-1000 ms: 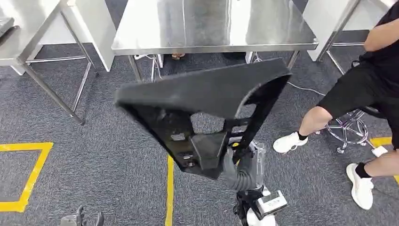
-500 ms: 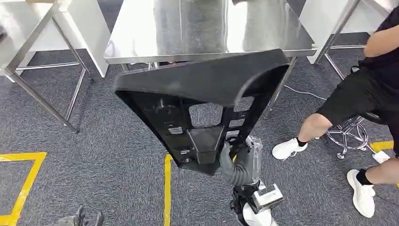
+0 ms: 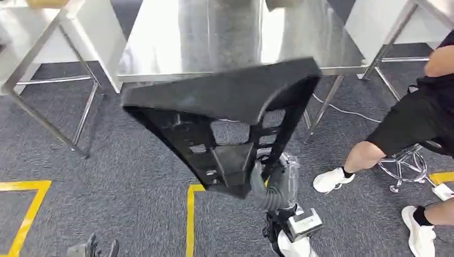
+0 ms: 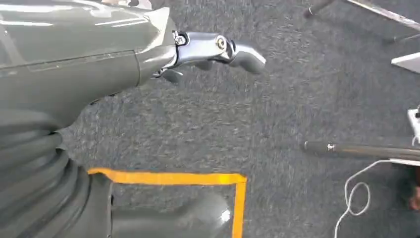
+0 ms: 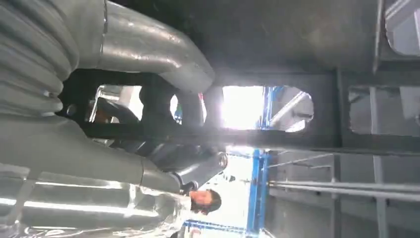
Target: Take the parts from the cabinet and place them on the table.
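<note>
- The black part (image 3: 225,123), a large triangular frame, fills the frame's centre, held up over the carpet.
- The right hand (image 3: 267,184) grips its lower tip, fingers wrapped around a strut.
- The left hand (image 4: 218,49) holds nothing, fingers apart.
- The steel surface (image 3: 176,37) lies at upper centre.
- A seated person (image 3: 412,118) is at right.

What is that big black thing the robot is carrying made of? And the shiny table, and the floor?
The big black part, gripped by the right hand, looks like moulded plastic: matte, with ribs and cut-out windows. The table seems to be stainless steel, because its top mirrors the light. The floor looks like grey carpet, speckled and fuzzy, with yellow tape stuck on it.
</note>
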Controlling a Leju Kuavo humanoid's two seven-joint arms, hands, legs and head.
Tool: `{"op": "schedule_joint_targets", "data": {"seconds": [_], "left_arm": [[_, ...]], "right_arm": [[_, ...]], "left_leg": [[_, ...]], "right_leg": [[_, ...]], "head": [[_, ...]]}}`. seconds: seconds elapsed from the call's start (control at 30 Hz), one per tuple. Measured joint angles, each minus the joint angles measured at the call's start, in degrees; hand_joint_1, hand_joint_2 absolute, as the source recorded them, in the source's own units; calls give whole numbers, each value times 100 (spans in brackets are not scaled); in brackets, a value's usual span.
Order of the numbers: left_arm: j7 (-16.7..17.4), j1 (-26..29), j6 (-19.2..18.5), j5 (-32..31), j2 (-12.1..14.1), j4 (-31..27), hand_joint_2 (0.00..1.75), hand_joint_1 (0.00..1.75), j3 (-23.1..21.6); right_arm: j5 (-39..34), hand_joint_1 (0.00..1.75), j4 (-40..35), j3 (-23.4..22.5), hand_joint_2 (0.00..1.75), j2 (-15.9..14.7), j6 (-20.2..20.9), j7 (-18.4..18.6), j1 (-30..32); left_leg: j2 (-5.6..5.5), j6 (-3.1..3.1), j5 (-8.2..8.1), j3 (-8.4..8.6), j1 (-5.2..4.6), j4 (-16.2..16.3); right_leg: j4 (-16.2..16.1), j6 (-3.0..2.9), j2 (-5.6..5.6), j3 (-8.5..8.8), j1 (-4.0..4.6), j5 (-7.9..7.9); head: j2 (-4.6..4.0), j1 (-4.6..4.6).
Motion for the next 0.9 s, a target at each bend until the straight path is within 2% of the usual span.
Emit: {"op": "schedule_joint_targets", "data": {"seconds": [0.03,0.07,0.1,0.13,0.2,0.23,0.27,0.3,0.33,0.37,0.4,0.43,0.47,0.5,0.53,0.57,0.6,0.67,0.7,0.73,0.77,0.8,0.83,0.87,0.9], "left_arm": [[0,-4,0,0,-4,0,175,0,0],[0,-14,-4,0,-7,0,175,0,0],[-2,-31,-13,-15,-15,0,175,0,-4],[0,-37,-15,-13,-17,0,175,0,-5],[0,-11,-15,-13,-15,2,175,0,0],[0,-5,-15,-13,-15,7,175,0,0],[0,-4,-15,-13,-15,11,175,0,0],[0,-6,-15,-13,-15,13,175,0,2],[0,-6,-15,-11,-13,13,175,0,4],[0,-4,-9,-9,-13,13,175,0,9],[0,-2,0,-7,-7,13,175,0,11],[2,-5,15,-7,-2,20,175,0,22],[0,2,26,-7,0,13,175,0,24],[-2,5,35,-7,2,13,175,0,28],[0,7,35,-7,0,13,175,0,33],[0,4,35,-7,-2,9,175,0,41],[0,-3,35,-7,-9,9,175,0,44],[0,-12,39,-7,-9,9,175,0,59],[0,-12,44,-7,-9,9,175,0,63],[0,-4,44,-7,-11,9,175,0,72],[0,0,44,-7,-13,9,175,0,76],[0,0,42,-7,-13,9,175,0,81],[0,-2,42,-7,-18,9,175,0,83],[0,-2,44,-7,-24,9,175,0,85],[0,-4,44,-7,-26,11,175,0,87]], "right_arm": [[2,175,-6,-2,175,15,4,9,-29],[2,175,-18,-4,175,31,9,11,-42],[4,175,-26,-7,175,42,9,13,-70],[4,175,-28,-7,175,50,11,13,-85],[9,175,-28,-7,175,57,24,26,-80],[7,175,-28,-7,175,57,28,28,-73],[9,175,-28,-7,175,57,31,28,-74],[7,175,-28,-7,175,57,39,31,-73],[9,175,-28,-7,175,59,44,30,-75],[9,175,-28,-7,175,70,48,31,-79],[9,175,-28,-7,175,79,50,33,-87],[11,175,-20,-7,175,85,61,41,-90],[9,175,-20,-4,175,87,66,55,-102],[20,175,-17,-4,175,94,81,68,-105],[22,175,-20,-4,175,98,96,70,-117],[20,175,-15,-4,175,98,114,81,-132],[24,175,-15,-7,175,105,118,81,-153],[24,175,-13,-7,175,105,133,83,-176],[26,175,-11,-9,175,103,138,85,-171],[26,175,4,-9,175,103,149,87,-164],[28,175,18,-15,175,103,149,92,-165],[31,175,24,-22,175,103,155,96,-166],[37,175,28,-24,175,105,168,96,-169],[42,175,35,-24,175,107,177,96,-175],[46,175,48,-24,175,107,186,96,-176]], "left_leg": [[13,-9,-26,4,31,6],[37,-30,-14,-111,55,186],[47,-56,5,-302,59,525],[52,-90,-72,-596,62,972],[53,-136,-457,-1114,66,1608],[54,-142,-577,-1268,66,1678],[55,-132,-569,-1318,65,1565],[55,-107,-383,-1262,64,1239],[56,-72,-67,-1144,57,822],[61,-7,379,-997,39,344],[48,53,749,-936,12,97],[49,89,476,-950,-34,169],[23,120,495,-921,-51,135],[5,168,530,-889,-54,35],[11,210,559,-797,-52,19],[16,249,602,-656,-2,-1],[25,258,570,-601,-16,-1],[22,307,547,-567,-24,5],[19,313,518,-553,-27,5],[7,310,476,-525,-27,6],[-10,297,437,-486,-27,9],[-23,282,395,-433,-27,9],[-39,264,347,-366,-26,10],[-42,238,300,-307,-26,10],[-44,209,263,-303,-30,9]], "right_leg": [[-2,-36,18,81,-17,-10],[-21,-66,21,127,-21,-19],[-21,-115,21,159,-19,-52],[-22,-163,21,190,-10,-88],[-22,-189,31,279,5,-182],[-22,-191,40,341,11,-232],[-22,-187,49,409,16,-286],[-23,-182,55,503,19,-347],[-28,-170,55,585,24,-406],[-39,-157,54,639,27,-460],[-37,-139,57,663,32,-504],[-53,-87,102,713,51,-550],[-90,-41,95,689,50,-585],[25,-1,93,812,91,-519],[-1,44,100,858,111,-503],[75,64,96,805,107,-626],[231,87,85,795,95,-689],[967,39,85,306,80,-861],[1308,36,86,27,69,-1023],[1469,35,85,-178,68,-1176],[1398,77,84,-254,55,-1184],[1146,128,84,-228,48,-1058],[722,223,83,-128,31,-774],[253,318,81,4,23,-412],[92,314,38,56,16,-47]], "head": [[0,-13],[0,-13],[0,-15],[0,-26],[0,-29],[0,-24],[0,-26],[0,-31],[0,-29],[0,-31],[0,-24],[0,-35],[0,-35],[0,-42],[0,-44],[0,-46],[0,-24],[0,-24],[0,-18],[0,-18],[0,-18],[0,-15],[0,-18],[0,-13],[0,-20]]}}
